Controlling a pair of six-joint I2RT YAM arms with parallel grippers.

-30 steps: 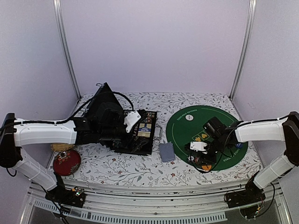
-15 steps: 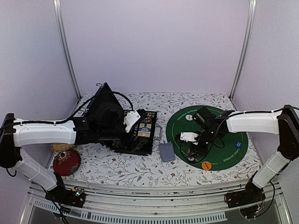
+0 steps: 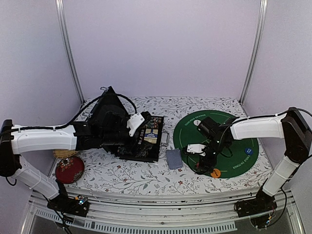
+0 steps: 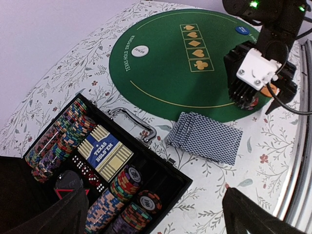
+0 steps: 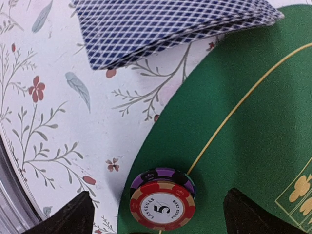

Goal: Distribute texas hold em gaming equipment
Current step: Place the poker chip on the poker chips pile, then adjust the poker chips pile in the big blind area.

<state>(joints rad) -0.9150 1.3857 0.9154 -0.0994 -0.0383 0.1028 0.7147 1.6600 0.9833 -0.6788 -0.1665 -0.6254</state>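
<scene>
Chips (image 5: 162,204): short stack, red "5" on top of purple, sitting just inside near rim of green felt mat (image 5: 253,122), between fingers (image 5: 68,217) of right gripper (image 3: 203,165). Jaws spread wide, touching nothing, empty. Card deck (image 4: 207,136) fanned on floral tablecloth (image 5: 73,126) just off mat edge, near stack. Orange button (image 3: 215,172) just beside right gripper; blue button (image 3: 248,150) and white dealer button (image 4: 140,50) further out on mat. Racked chips (image 4: 73,129) in black case (image 4: 178,181); left gripper (image 4: 156,195) hovering over it, wide open, holding nothing.

Judged risks:
- closing off-centre, shearing red chip off purple
- pinching top chip only, leaving rest behind
- low fingertips snagging felt edge, dragging mat, shifting buttons
- sweeping toward deck, scattering cards
</scene>
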